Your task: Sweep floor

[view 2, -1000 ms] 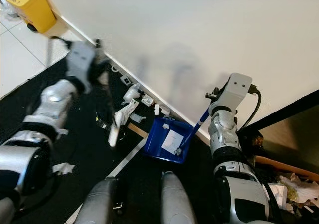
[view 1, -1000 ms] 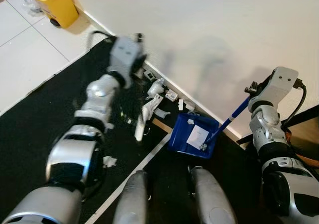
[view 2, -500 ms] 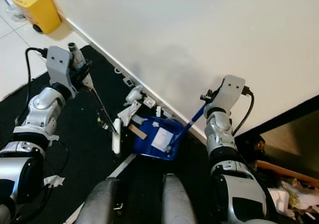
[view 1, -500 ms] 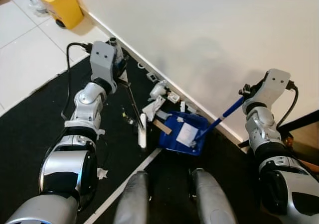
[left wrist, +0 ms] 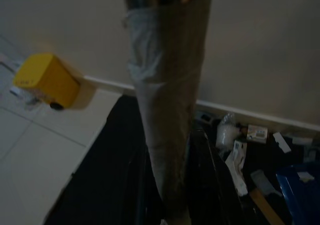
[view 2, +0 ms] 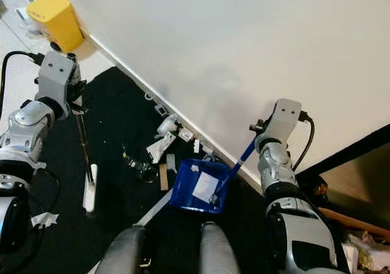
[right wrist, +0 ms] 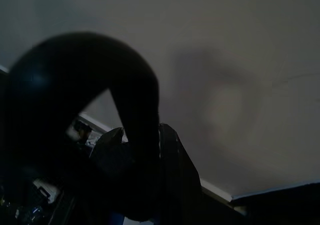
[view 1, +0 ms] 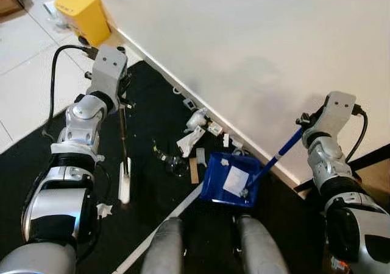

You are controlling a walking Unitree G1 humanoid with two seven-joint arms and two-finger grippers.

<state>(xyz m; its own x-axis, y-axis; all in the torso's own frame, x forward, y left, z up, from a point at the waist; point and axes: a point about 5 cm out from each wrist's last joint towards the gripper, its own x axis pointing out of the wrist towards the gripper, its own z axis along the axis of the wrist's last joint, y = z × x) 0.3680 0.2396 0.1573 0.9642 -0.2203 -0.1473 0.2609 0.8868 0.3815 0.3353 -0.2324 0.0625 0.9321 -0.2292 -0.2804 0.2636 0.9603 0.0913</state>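
The left pincer (view 1: 120,97) is largely hidden behind its boxy silver wrist housing, yet the broom handle (view 1: 122,133) is seen emerging from it and it is taken as clenched on that handle. In the left wrist view the handle (left wrist: 167,110) is seen close up, wrapped in dull tape, blurred and cut off at the top edge. The thin dark shaft runs down to a narrow white broom head (view 1: 124,181) lying on the black mat (view 1: 152,122), well apart from the litter.

The right pincer (view 1: 303,125) is closed around the upper end of the blue dustpan handle (view 1: 277,154); the fingertips themselves are hard to make out. The right wrist view is very dark, and a curved black shape (right wrist: 90,105) covers much of it before a pale wall.

The blue dustpan (view 1: 231,179) rests on the mat near the skirting, with white paper scraps (view 1: 234,180) lying inside it. Just beside its open edge, crumpled white paper, a small carton (view 1: 214,128), a strip of brown cardboard (view 1: 194,170) and clear plastic wrap (view 1: 175,162) are scattered along the base of the wall (view 1: 256,49). A yellow plastic bin (view 1: 84,16) stands on white tiles (view 1: 24,67) at the wall. A white line (view 1: 161,228) crosses the mat past the outer side of the robot's left leg, up to the dustpan.
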